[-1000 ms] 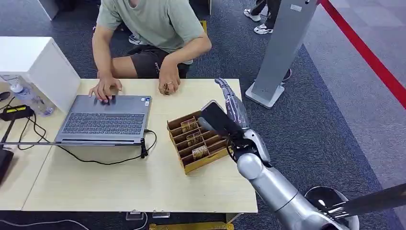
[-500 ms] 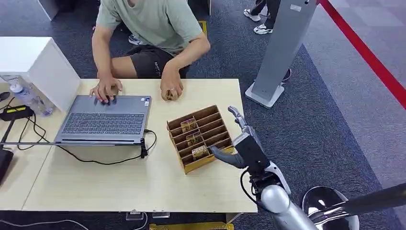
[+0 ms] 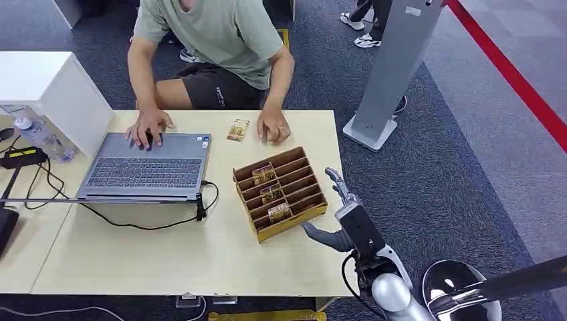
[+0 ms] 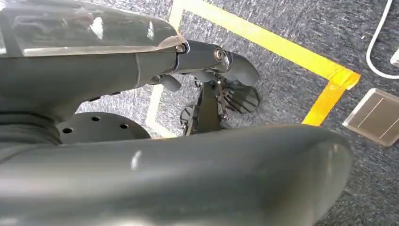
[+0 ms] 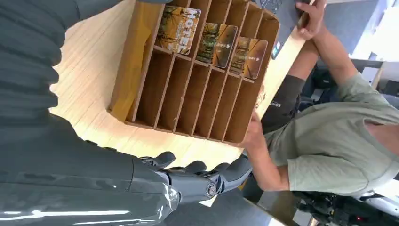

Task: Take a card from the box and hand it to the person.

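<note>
Card: small brown-and-gold printed card lies flat on the pale wooden table, just beside the person's hand, apart from my hands.
Head view, box: brown cardboard slotted box with three more cards standing in its slots, near the table's right side.
Head view, right hand: my right hand hangs off the table's right edge beside the box, fingers spread, holding nothing.
Head view, surroundings: grey open laptop with black cable, white box, water bottle; dark blue carpet, red floor line, grey stand.
Right wrist view: box from close, three cards at one end of the slots, my fingers loosely spread and empty, person in green shirt beyond.
Left wrist view: left hand over carpet with yellow tape; grasp state I cannot tell.
Risk: I judge the handover done; an arm swing could clip the box and spill cards.
</note>
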Controlling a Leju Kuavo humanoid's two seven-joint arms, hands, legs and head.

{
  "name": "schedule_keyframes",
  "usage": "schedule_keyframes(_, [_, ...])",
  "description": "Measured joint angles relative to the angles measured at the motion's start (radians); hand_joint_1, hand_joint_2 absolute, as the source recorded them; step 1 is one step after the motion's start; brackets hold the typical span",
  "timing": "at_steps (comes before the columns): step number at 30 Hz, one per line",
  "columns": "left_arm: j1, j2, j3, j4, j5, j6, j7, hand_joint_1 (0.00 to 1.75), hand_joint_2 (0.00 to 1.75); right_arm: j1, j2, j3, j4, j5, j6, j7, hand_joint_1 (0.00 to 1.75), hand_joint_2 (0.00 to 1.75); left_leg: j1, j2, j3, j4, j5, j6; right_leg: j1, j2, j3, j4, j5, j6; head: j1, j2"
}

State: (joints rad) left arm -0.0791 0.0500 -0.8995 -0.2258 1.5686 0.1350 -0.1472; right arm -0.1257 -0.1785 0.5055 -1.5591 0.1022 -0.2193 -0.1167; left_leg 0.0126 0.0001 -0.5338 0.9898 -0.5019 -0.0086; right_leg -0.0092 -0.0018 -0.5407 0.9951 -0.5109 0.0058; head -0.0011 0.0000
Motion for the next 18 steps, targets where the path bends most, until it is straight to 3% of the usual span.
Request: schedule_keyframes(18, [0.000,0.000,0.001,0.000,-0.009,-0.007,0.001,0.00,0.00,0.041,-0.007,-0.008,0.011,0.017,-0.025,0.011,0.00,1.75,0.000,0.000,0.000,0.000,0.000,0.000,0.000,0.000,0.000,0.000,0.000,0.000,0.000,0.000])
